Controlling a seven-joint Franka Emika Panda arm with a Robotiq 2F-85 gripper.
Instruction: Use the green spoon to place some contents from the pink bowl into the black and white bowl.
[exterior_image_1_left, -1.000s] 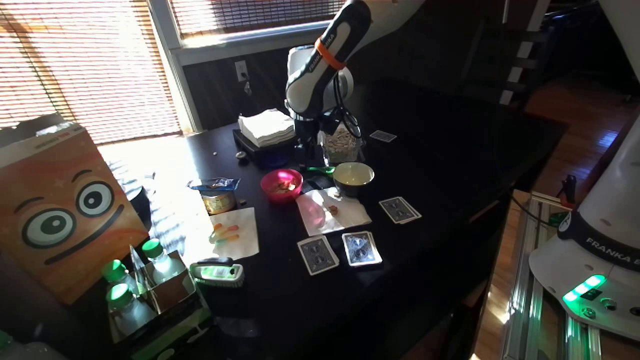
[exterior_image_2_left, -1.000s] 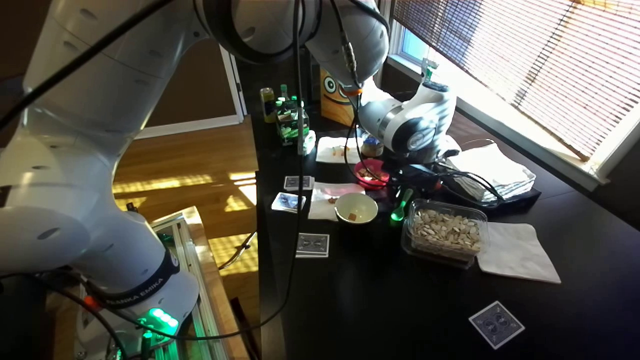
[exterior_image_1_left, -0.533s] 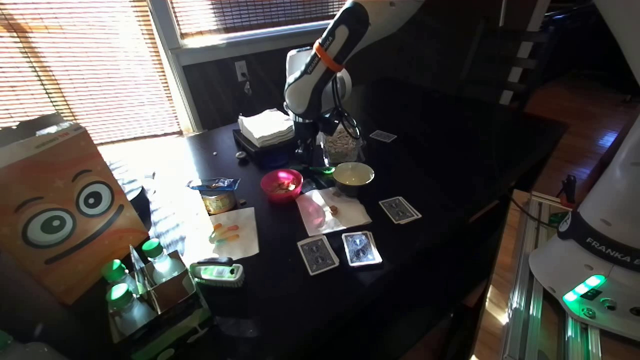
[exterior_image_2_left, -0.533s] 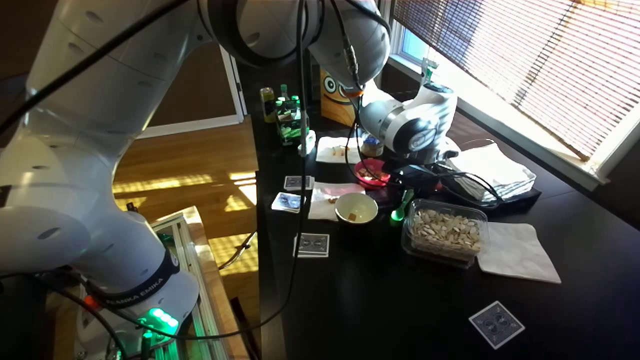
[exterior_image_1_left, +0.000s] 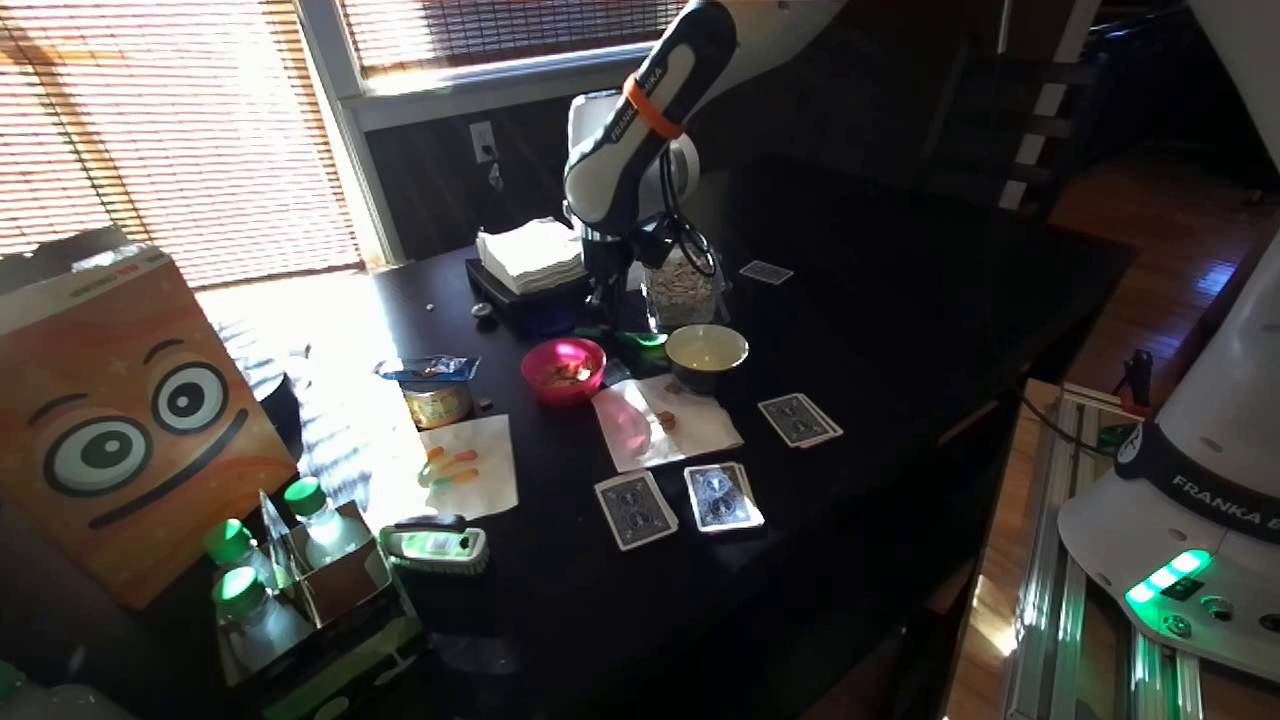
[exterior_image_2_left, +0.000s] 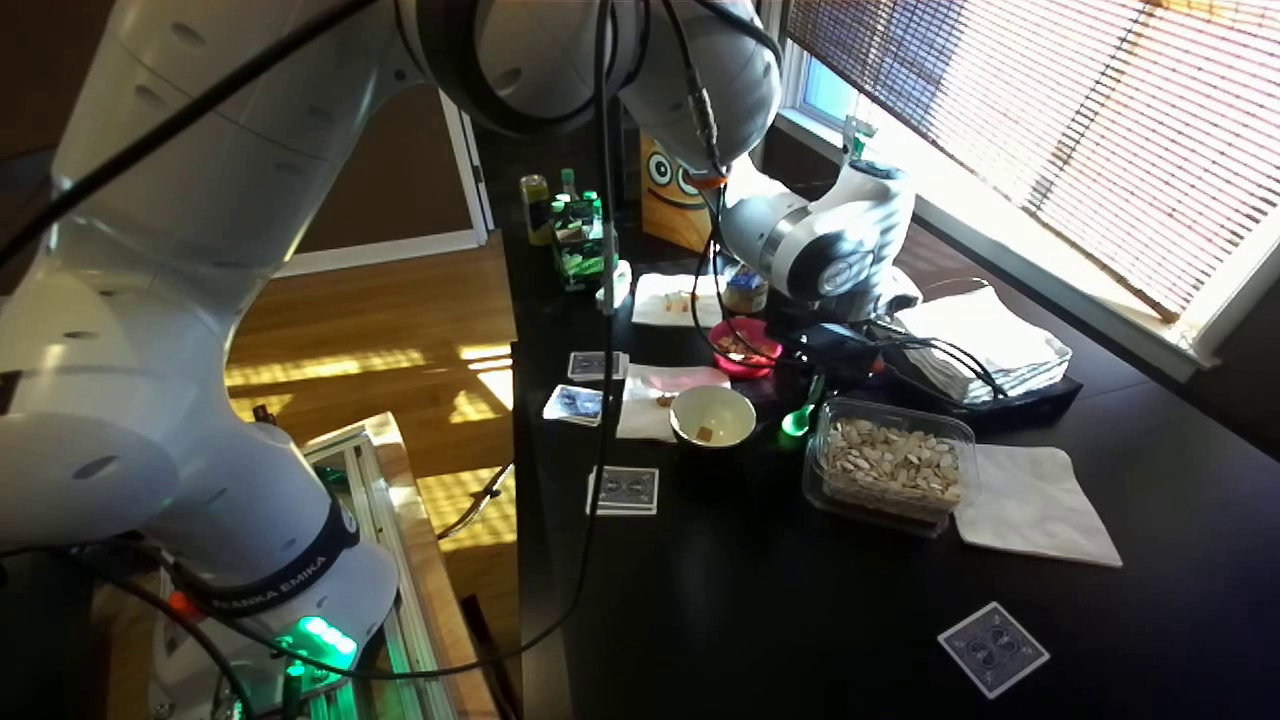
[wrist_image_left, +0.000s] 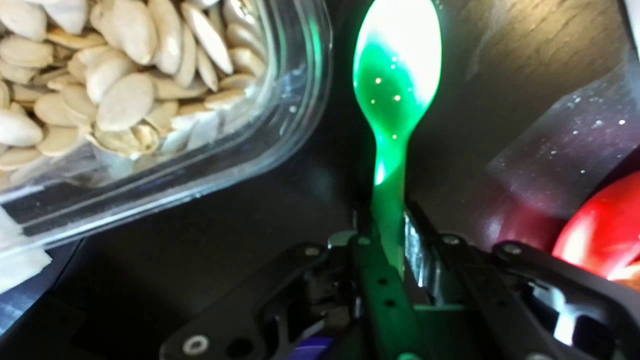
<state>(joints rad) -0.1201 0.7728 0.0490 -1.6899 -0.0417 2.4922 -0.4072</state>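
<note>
As only wrist view shows — claw (wrist_image_left: 387, 216) pinching spoon (wrist_image_left: 394, 120)

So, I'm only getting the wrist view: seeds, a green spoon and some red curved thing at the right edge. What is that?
Observer: The side of the pink bowl; an exterior view shows its full round rim.
Visitor: Oh! And where should a scoop from it go?
Observer: Into the black and white bowl, which both exterior views show close to the head of the green spoon.
Visitor: Anything in there yet?
Observer: Yes, in an exterior view a small brown piece lies low inside.
</note>
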